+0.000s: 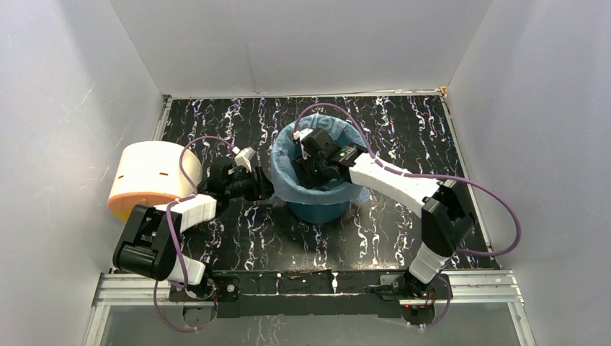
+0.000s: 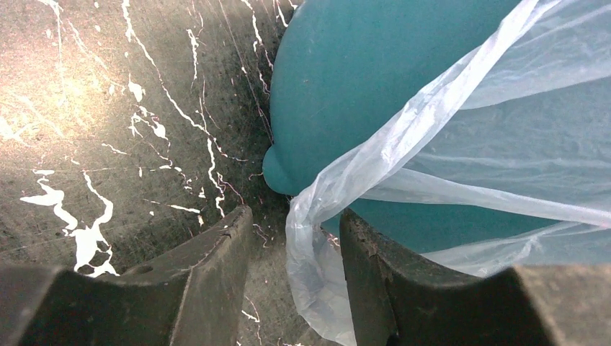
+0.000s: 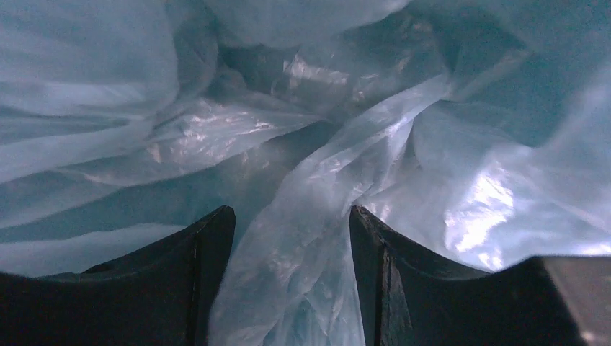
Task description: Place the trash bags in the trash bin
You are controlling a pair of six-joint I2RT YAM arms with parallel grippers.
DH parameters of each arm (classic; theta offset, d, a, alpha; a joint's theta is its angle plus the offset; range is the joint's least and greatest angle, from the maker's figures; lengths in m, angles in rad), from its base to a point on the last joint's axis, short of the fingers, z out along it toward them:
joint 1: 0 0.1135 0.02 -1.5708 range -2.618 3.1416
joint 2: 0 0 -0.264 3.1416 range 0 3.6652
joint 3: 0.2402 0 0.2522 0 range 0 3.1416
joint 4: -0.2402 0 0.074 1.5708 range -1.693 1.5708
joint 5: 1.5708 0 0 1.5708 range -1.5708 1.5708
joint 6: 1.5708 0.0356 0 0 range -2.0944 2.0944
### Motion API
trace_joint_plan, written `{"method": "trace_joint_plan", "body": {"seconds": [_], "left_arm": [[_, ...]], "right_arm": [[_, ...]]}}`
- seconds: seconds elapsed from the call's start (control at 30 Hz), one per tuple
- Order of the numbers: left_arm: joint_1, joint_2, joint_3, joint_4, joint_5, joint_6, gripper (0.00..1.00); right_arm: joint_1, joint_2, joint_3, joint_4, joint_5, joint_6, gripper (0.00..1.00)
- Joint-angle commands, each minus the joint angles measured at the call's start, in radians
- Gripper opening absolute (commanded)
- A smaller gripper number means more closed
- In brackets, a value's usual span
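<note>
The teal trash bin (image 1: 317, 210) stands mid-table, and the thin light-blue trash bag (image 1: 288, 180) lines it and drapes over its rim. My left gripper (image 1: 264, 189) is low at the bin's left side. In the left wrist view the left gripper (image 2: 294, 225) stands open. A hanging fold of the bag (image 2: 324, 238) lies between the fingers, against the right one, with the bin wall (image 2: 346, 79) just beyond. My right gripper (image 1: 317, 162) reaches down inside the bin. The right gripper (image 3: 292, 216) is also open, with a crumpled ridge of bag (image 3: 302, 209) between its fingers.
A cream cylinder with an orange end (image 1: 148, 176) lies at the left, close to the left arm. The black marbled table (image 1: 403, 130) is bounded by white walls on three sides. The purple cables loop over both arms.
</note>
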Motion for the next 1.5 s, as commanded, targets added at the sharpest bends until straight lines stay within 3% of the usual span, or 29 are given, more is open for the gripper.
{"method": "trace_joint_plan", "body": {"seconds": [0.0, 0.33, 0.73, 1.03, 1.2, 1.47], "left_arm": [[-0.002, 0.002, 0.003, 0.036, 0.015, -0.009, 0.45], [-0.002, 0.027, 0.002, 0.068, 0.039, -0.029, 0.45], [-0.001, -0.009, 0.016, 0.035, 0.036, -0.009, 0.47], [-0.001, -0.019, 0.022, -0.011, 0.021, 0.026, 0.47], [-0.001, -0.02, 0.014, -0.009, 0.022, 0.024, 0.47], [-0.001, -0.022, 0.017, -0.005, 0.024, 0.021, 0.47]], "right_arm": [[0.0, 0.023, -0.04, 0.036, -0.033, -0.024, 0.68], [0.0, 0.093, -0.149, 0.076, -0.086, -0.049, 0.7], [0.0, 0.195, -0.084, -0.073, -0.014, -0.01, 0.72], [0.0, 0.056, 0.041, -0.159, -0.008, 0.017, 0.73], [0.0, 0.008, 0.064, -0.17, -0.08, 0.018, 0.73], [0.0, 0.073, 0.009, -0.15, -0.19, 0.015, 0.7]]}}
